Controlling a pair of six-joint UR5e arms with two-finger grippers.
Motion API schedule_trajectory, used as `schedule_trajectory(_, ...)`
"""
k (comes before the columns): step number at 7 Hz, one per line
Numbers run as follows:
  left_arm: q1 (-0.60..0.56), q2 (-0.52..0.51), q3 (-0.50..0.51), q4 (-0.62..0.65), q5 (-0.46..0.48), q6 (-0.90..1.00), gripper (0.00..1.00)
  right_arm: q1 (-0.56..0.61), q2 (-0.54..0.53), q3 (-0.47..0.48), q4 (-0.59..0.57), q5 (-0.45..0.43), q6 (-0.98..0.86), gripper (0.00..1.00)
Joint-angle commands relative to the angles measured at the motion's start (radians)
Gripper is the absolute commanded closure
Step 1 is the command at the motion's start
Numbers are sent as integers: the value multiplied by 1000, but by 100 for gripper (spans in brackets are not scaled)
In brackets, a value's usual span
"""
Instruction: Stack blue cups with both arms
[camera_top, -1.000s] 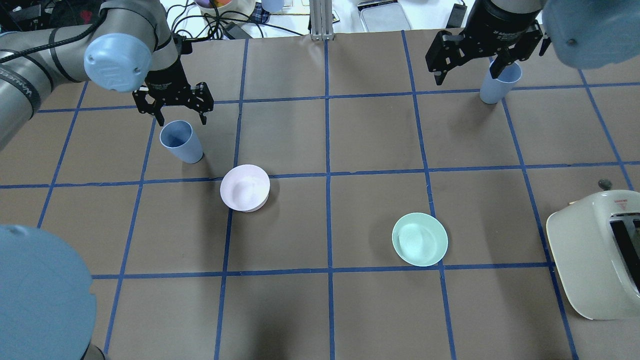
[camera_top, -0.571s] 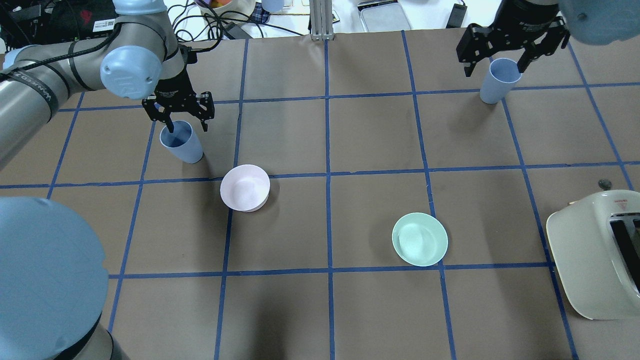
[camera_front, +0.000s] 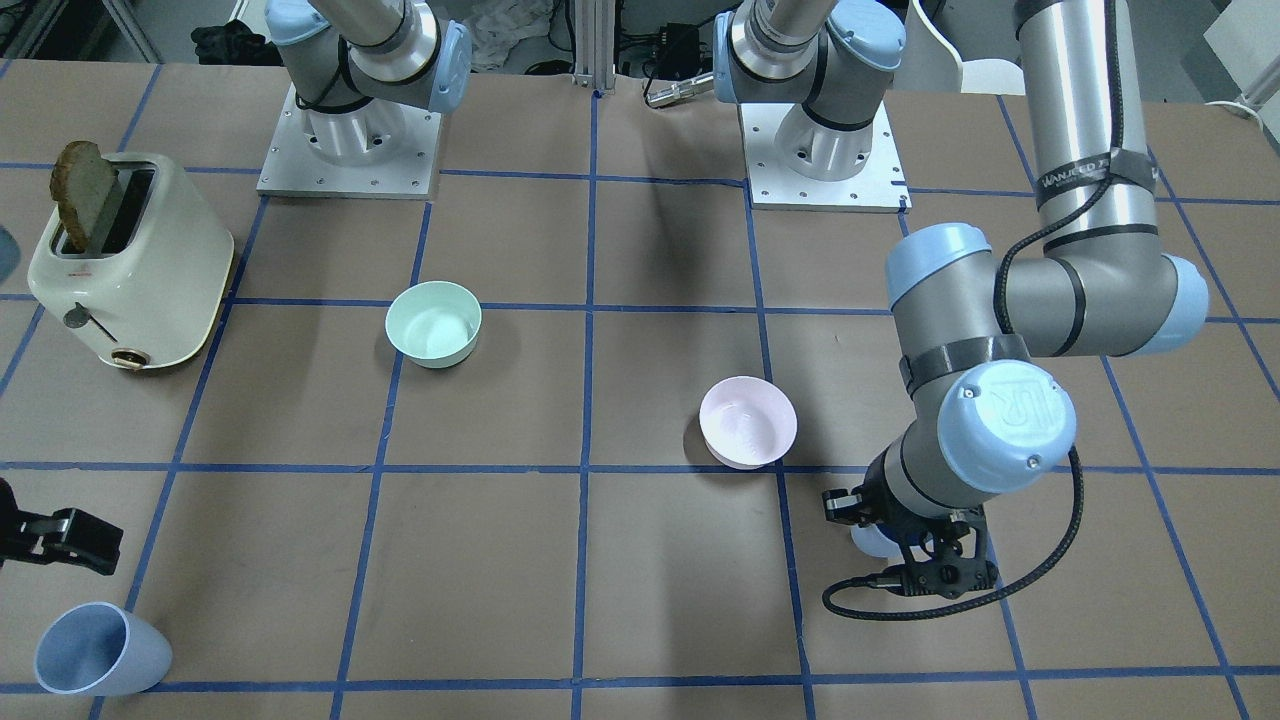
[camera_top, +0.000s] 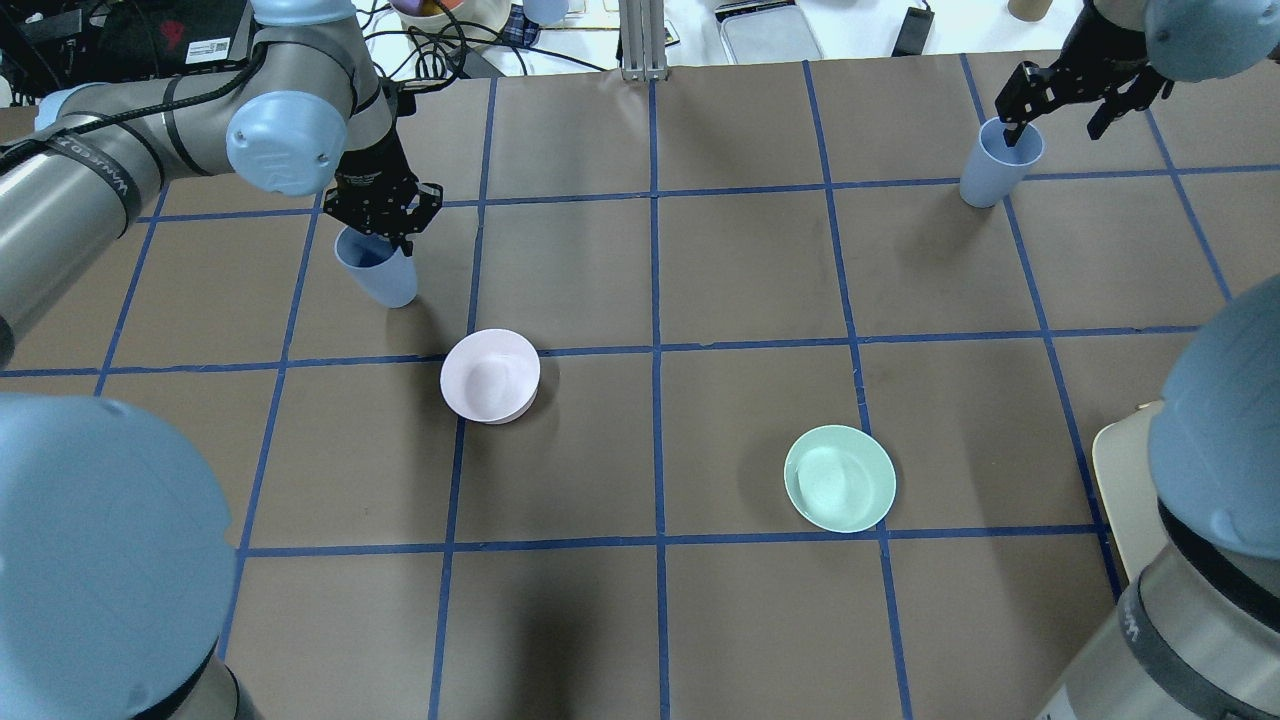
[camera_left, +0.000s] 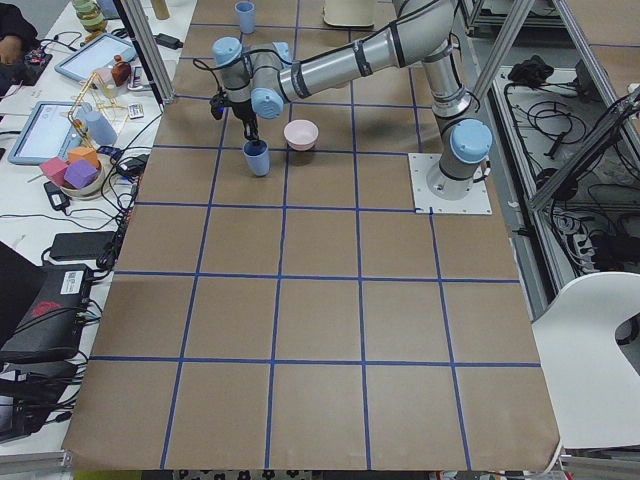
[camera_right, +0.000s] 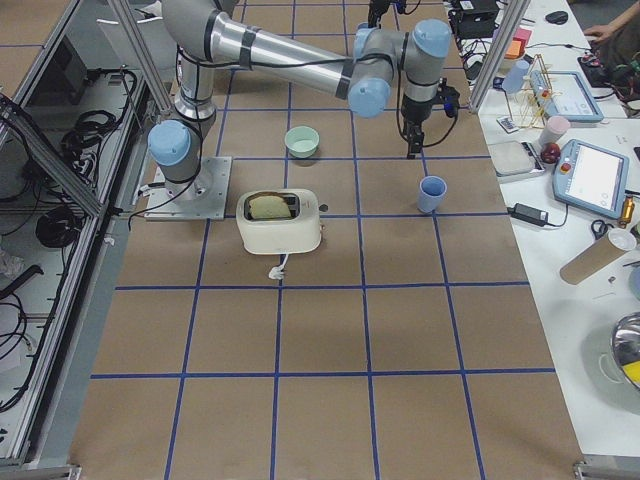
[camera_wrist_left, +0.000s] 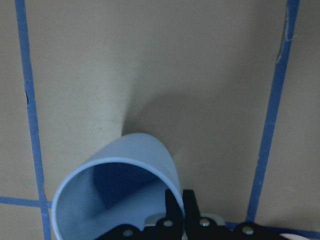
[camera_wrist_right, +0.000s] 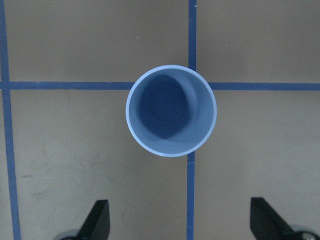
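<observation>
Two blue cups: both stand mouth up on the brown papered table, well apart, one near each arm.
Left blue cup (camera_top: 383, 275): on the far side of the pale pink bowl (camera_top: 490, 375), its rim under the left gripper.
Left gripper (camera_top: 385, 215): clamped on the left blue cup's rim wall; the wrist view shows one finger inside the mouth, the other just outside, pressed close.
Right blue cup (camera_top: 992, 170): at the table's far right corner, base on a crossing of blue tape lines.
Right gripper (camera_top: 1062, 100): jaws spread wide and holding nothing; in its wrist view the fingertips (camera_wrist_right: 98, 220) sit at the bottom edge, with the cup ahead of the gap, not between them.
Axis and heading: each tumbler's long axis runs near vertical, wide mouth up, narrow base down. Whether the left one's base has left the paper, I cannot tell.
Step in hand, as I judge it: both arms taking hold, the left ahead of the right.
Doing it well: raise the left cup straight up, since a thin rim pinch lets it swing. Shift the right gripper to straddle one wall before closing.
Stacking: line up both axes, then lower base into mouth.
Bystanders: the mint-green bowl (camera_top: 840, 478) and the toaster (camera_front: 130, 265) sit away from both cups.
</observation>
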Motion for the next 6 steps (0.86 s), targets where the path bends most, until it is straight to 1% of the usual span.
schedule_trajectory(1, -199, -3, 74, -16, -31, -320, 100, -7, 57, -9, -68, 2, -4, 0)
schedule_trajectory(3, -391, -11, 63, -18, -35, -476, 100, -42, 88, -10, -102, 10, -12, 0)
schedule_trajectory(4, -460, 9, 15, -18, -59, -518, 100, -42, 102, -15, -123, 16, -10, 0)
schedule_trajectory(5, -481, 12, -52, -3, -86, -538, 100, -38, 108, -15, -116, 19, -9, 0)
schedule_trajectory(6, -487, 38, -91, -2, -87, -535, 100, -38, 123, -15, -127, 19, -10, 0)
